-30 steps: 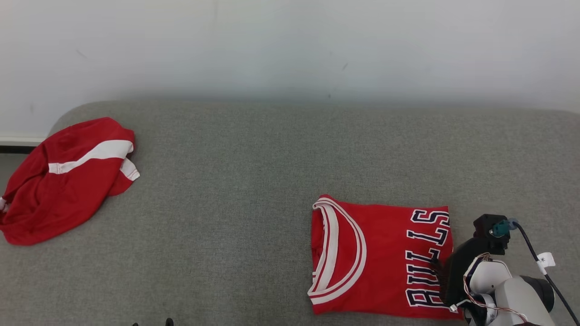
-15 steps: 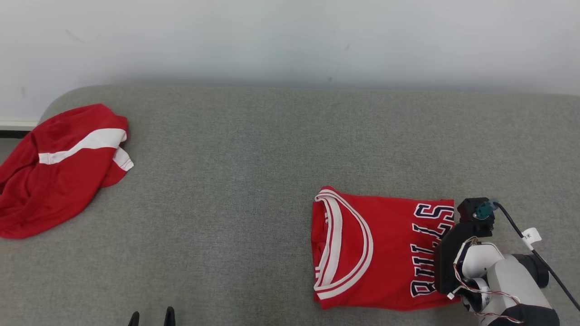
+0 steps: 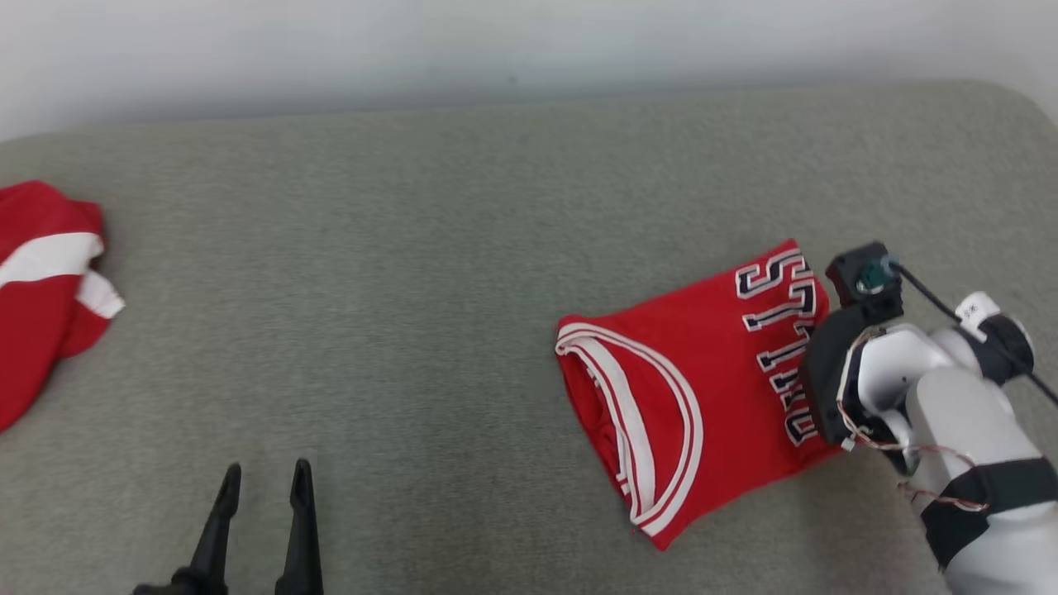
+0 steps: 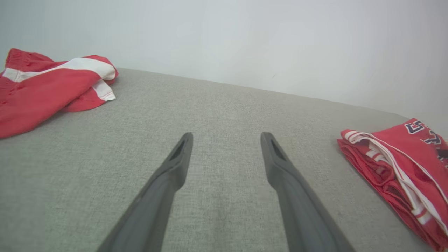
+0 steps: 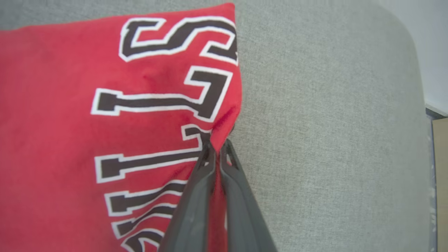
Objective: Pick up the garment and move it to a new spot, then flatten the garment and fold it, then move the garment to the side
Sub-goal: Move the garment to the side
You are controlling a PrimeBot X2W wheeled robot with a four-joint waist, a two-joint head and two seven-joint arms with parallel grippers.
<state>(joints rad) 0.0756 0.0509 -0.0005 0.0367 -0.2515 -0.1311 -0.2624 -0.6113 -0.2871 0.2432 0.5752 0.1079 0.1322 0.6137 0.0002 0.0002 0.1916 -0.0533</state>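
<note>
While the jersey (image 3: 686,388) lay folded on the right half of the grey cushion (image 3: 413,248), the head view showed the right gripper (image 3: 814,368) at its lettered edge, fingers hidden beneath the wrist. The left gripper (image 3: 264,475) hung at lower left over bare upholstery, and a second garment (image 3: 41,281), red with a white band, lay crumpled at far left. The lettering (image 3: 777,330), navy edged in white, read "ULLS"; the first letter was partly covered, so the word was probably "BULLS". A white tag (image 3: 975,307) on the cable carried print too small to read.

Left wrist view: the left gripper (image 4: 225,136) stood spread and empty. The jersey (image 4: 395,168) lay at the right, its stacked layers and white trim (image 4: 385,148) exposed.

Right wrist view: the right gripper (image 5: 217,145) was pressed together on the jersey's lettered edge, a small peak of cloth pinched at the tips. The fabric looked thin, light and limp. It was judged likely to drape and slide. A pinch catching only the top layer could undo the fold, so the hold belonged across all layers at the folded edge.
</note>
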